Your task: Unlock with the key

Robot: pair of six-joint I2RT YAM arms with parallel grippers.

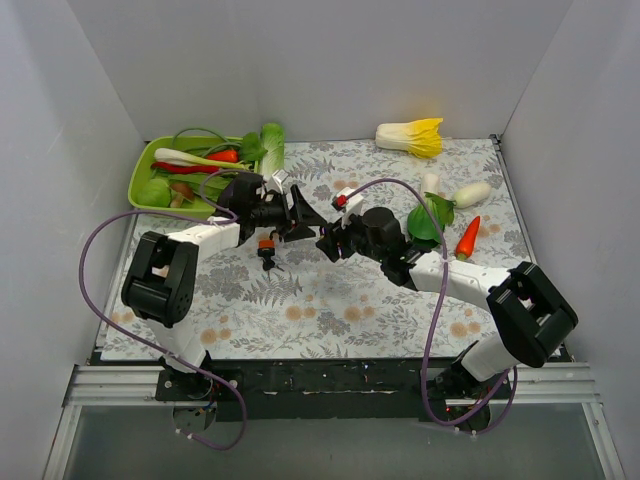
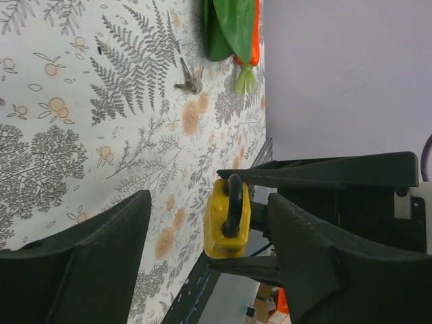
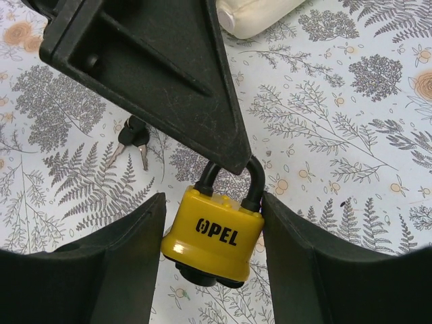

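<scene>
A yellow padlock (image 3: 210,233) marked OPEL, with a black shackle, is held sideways above the floral mat. My right gripper (image 3: 212,199) is shut on its body, one finger on each side. In the left wrist view the padlock (image 2: 223,223) sits between the right gripper's fingers (image 2: 324,172). My left gripper (image 2: 209,199) is open, facing the padlock, and one of its fingers (image 3: 169,74) overlaps the top of the shackle. The keys (image 3: 131,140) lie on the mat, also seen in the left wrist view (image 2: 189,77) and the top view (image 1: 268,258). Both grippers (image 1: 312,228) meet mid-table, hiding the padlock there.
A green tray (image 1: 143,168) of vegetables stands at the back left. A napa cabbage (image 1: 412,135) lies at the back. A white radish (image 1: 470,193), a leafy green (image 1: 425,220) and a carrot (image 1: 468,238) lie to the right. White walls enclose the mat.
</scene>
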